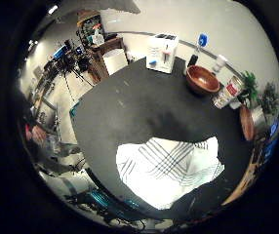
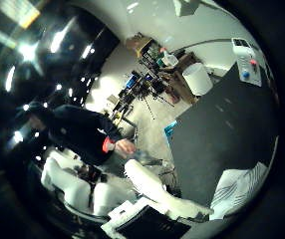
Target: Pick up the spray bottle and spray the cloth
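No text, number or sign can be read anywhere: the red and white label on the canister (image 1: 229, 91) standing beside the wooden bowl (image 1: 202, 79), far across the table (image 1: 129, 105) from the hand, is too small to make out, as are the markings on the white toaster (image 1: 162, 52).

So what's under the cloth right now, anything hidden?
The cloth lies spread on the dark table, rumpled but mostly flat. Only tabletop shows around its edges. Whatever lies beneath is covered, so a thin object can't be ruled out. No spray bottle shows on the cloth.
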Tool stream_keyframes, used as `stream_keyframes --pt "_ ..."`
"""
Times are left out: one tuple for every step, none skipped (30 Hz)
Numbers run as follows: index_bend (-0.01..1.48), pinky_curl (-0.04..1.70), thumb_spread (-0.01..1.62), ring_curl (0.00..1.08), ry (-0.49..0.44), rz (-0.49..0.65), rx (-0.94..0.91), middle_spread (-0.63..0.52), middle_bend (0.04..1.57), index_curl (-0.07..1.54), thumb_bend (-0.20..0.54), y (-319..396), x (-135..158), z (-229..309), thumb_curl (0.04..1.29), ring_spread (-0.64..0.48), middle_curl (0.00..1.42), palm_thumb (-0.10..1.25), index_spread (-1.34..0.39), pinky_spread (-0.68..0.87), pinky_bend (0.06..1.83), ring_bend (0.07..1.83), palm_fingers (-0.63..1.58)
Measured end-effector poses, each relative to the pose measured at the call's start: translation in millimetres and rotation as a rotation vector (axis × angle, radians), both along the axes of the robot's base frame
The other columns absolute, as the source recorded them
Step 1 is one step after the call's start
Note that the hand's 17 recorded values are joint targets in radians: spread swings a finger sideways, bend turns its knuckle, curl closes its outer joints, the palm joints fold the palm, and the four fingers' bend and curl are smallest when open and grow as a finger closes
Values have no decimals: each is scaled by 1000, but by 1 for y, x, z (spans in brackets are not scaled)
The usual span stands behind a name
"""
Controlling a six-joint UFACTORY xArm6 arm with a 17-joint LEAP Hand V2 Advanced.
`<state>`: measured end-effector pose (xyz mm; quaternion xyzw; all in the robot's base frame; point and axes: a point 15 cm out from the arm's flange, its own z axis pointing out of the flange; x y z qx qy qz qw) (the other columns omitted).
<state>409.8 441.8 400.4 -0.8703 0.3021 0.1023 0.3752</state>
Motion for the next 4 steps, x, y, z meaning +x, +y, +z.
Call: stream_keyframes --pt "221 201 1004 209 -11 -14 -6 72 169 375 -29 -9 3 2 383 294 278 375 -316 630 764 277 190" --pt "220 200 1004 210 -24 -28 -9 74 170 376 -29 -16 5 6 383 294 275 375 -318 630 761 273 193" --pt "219 199 1004 211 -40 -47 -14 74 170 377 -29 -26 9 10 382 294 273 376 -318 631 759 270 194" --pt "219 199 1004 212 -50 -59 -19 75 170 378 -29 -33 10 12 382 294 270 376 -320 631 757 265 195"
